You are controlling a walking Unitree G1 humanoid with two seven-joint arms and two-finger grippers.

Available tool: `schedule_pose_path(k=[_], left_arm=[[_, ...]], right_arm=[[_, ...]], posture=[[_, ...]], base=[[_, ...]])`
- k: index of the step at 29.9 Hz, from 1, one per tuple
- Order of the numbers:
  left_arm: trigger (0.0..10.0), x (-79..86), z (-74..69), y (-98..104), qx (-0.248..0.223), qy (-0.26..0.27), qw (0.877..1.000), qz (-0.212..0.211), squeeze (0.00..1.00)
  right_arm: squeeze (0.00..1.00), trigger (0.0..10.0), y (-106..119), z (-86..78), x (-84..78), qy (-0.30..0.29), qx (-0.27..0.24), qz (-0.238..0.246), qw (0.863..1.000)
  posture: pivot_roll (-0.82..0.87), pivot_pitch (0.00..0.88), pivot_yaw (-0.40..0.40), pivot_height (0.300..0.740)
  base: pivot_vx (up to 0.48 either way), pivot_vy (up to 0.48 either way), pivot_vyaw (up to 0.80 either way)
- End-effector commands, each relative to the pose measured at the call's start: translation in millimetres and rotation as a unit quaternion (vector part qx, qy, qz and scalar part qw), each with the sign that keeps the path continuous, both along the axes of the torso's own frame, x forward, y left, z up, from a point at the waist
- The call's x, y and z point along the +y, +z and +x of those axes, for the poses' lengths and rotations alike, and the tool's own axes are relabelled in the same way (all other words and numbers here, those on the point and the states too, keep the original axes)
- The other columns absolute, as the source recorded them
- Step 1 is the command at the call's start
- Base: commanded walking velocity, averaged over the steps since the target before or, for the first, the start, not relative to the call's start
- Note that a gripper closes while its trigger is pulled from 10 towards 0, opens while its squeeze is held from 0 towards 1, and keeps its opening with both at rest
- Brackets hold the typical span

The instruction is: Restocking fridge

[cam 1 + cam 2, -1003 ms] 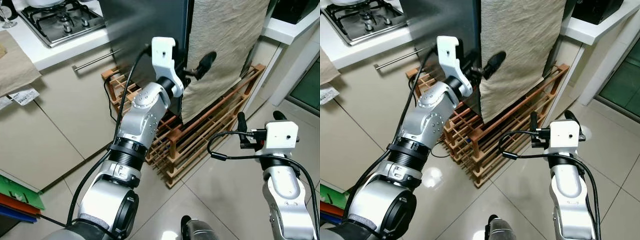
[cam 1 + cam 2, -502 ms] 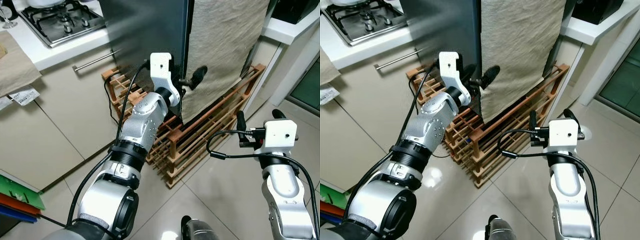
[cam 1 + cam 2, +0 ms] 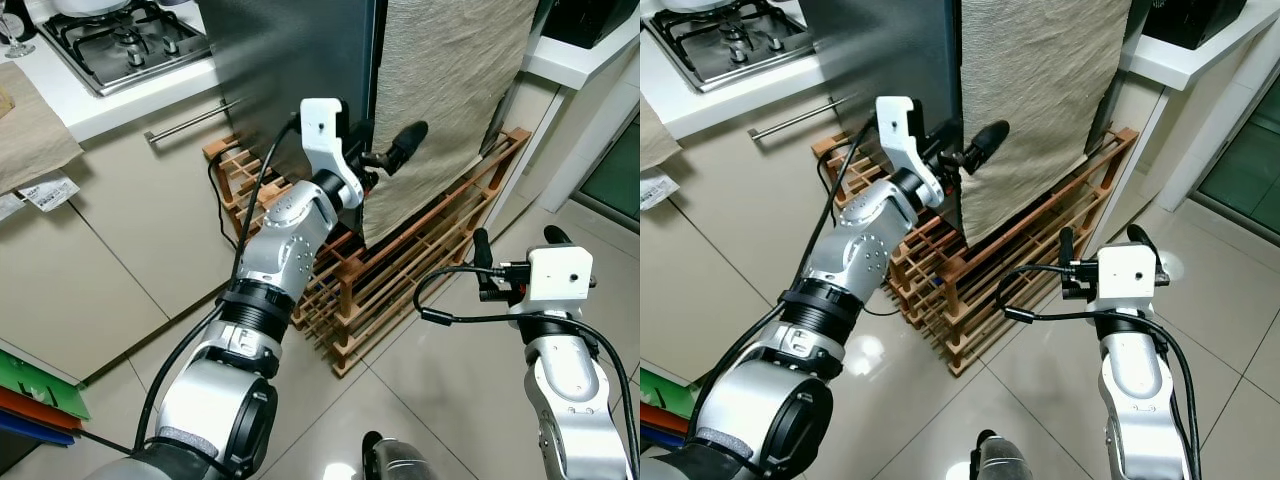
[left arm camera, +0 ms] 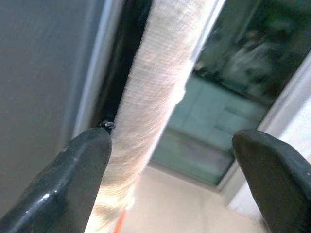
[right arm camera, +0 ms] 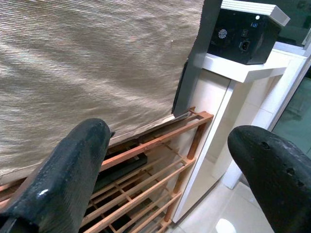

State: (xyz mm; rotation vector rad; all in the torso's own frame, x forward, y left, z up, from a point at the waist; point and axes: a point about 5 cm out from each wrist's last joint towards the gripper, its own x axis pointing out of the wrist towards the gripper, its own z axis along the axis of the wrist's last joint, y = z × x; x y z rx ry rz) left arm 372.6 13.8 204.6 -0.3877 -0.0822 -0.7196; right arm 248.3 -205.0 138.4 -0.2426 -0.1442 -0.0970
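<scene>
Cloth (image 3: pixel 450 90) drapes the fridge (image 3: pixel 290 60) above a wooden rack (image 3: pixel 400 270); left pincer (image 3: pixel 385 160) and right pincer (image 3: pixel 510 250) both spread.

From the head views I had bright, even indoor light and sharp detail, with glare spots on the floor tiles (image 3: pixel 338 468). My left wrist view was soft, its background blurred.

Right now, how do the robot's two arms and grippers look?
Both arms are silver metal with black ribbed joint rings. Each wrist carries a white camera block and a looping black cable. The left gripper and right gripper have long, rounded black fingers.
</scene>
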Motion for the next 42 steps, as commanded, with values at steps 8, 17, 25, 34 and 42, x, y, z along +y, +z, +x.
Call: schedule_pose_path(k=[8,17,25,34,42], left_arm=[[10.0,-32.0,2.4,16,0.004,0.019,1.000,-0.009,0.00],[10.0,-50.5,-5.7,24,0.001,-0.052,0.997,-0.060,0.00],[10.0,-80.2,-35.7,49,-0.084,-0.225,0.966,-0.096,0.00],[10.0,-102.8,-62.7,49,-0.111,-0.329,0.933,-0.095,0.00],[10.0,-112.4,-74.4,52,-0.101,-0.364,0.919,-0.115,0.00]], right_arm=[[0.00,10.0,4,-4.7,-1.9,-0.006,-0.007,-0.006,1.000],[0.00,10.0,4,-6.8,-2.3,-0.007,-0.006,-0.008,1.000],[0.00,10.0,6,-9.2,-5.7,-0.012,-0.006,-0.011,1.000],[0.00,10.0,6,-10.6,-5.1,-0.013,-0.004,-0.010,1.000],[0.00,10.0,5,-11.9,-4.5,-0.019,-0.004,-0.008,1.000]], posture=[[-0.31,0.129,0.076,0.740],[-0.32,0.140,0.075,0.740],[-0.32,0.154,0.073,0.740],[-0.33,0.162,0.078,0.740],[-0.34,0.160,0.094,0.740]], base=[[0.000,0.000,0.00],[0.000,0.000,0.00],[0.000,0.000,0.00],[0.000,0.000,0.00],[0.000,0.000,0.00]])
